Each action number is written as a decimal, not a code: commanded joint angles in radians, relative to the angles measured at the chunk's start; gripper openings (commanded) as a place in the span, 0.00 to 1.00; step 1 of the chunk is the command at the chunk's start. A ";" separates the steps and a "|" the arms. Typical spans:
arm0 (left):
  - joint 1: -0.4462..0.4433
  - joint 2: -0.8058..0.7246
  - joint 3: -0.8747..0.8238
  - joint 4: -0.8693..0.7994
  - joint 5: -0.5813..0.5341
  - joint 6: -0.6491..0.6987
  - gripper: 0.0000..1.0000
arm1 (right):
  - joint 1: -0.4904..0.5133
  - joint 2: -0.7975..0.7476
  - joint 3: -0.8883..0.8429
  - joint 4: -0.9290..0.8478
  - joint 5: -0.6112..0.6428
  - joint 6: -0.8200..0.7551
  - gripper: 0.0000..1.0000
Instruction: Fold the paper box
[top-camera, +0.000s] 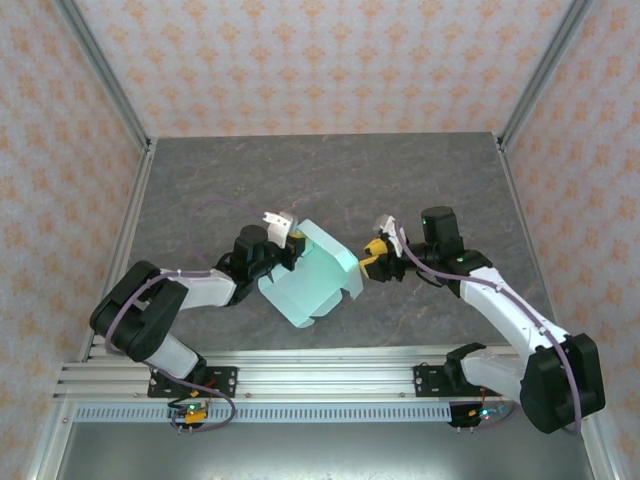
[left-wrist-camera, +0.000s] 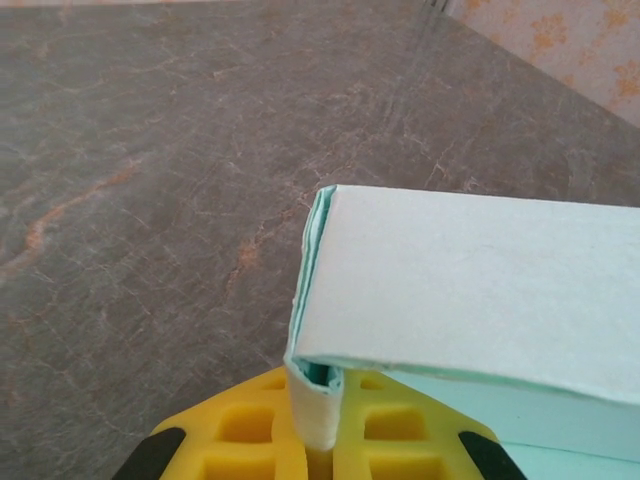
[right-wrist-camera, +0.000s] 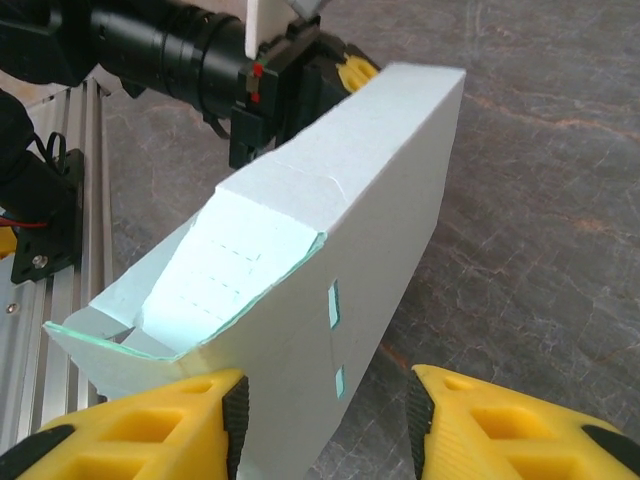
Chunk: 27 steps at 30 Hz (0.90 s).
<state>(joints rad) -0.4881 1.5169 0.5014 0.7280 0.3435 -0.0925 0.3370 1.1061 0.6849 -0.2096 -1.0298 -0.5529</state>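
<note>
The paper box (top-camera: 310, 275), pale mint card partly folded into a flat box shape, is held tilted above the dark table between the two arms. My left gripper (top-camera: 288, 250) is shut on a folded edge of the box at its left side; the left wrist view shows the yellow fingers (left-wrist-camera: 250, 430) pinching a doubled strip of card, with the box (left-wrist-camera: 480, 290) stretching off to the right. My right gripper (top-camera: 372, 258) is open at the box's right end. In the right wrist view, the box (right-wrist-camera: 370, 200) lies beyond its left finger, not between its jaws (right-wrist-camera: 325, 420).
The grey marbled table (top-camera: 330, 180) spreads out behind the box. A slotted aluminium rail (top-camera: 300, 375) runs along the near edge, also visible at the left of the right wrist view (right-wrist-camera: 60, 300). Patterned walls with metal posts (top-camera: 105, 75) enclose the table.
</note>
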 joint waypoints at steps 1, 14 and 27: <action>0.017 -0.076 -0.035 -0.044 -0.080 0.076 0.06 | 0.019 0.021 0.030 -0.011 -0.055 -0.044 0.48; 0.020 -0.193 -0.072 -0.138 -0.187 0.193 0.06 | 0.019 0.037 0.016 0.001 -0.055 -0.057 0.50; 0.018 -0.181 -0.069 -0.158 -0.227 0.218 0.05 | 0.026 0.026 0.017 0.040 0.124 0.037 0.53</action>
<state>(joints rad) -0.4767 1.3312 0.4316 0.5674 0.1371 0.1066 0.3519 1.1347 0.6846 -0.2073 -0.9333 -0.5465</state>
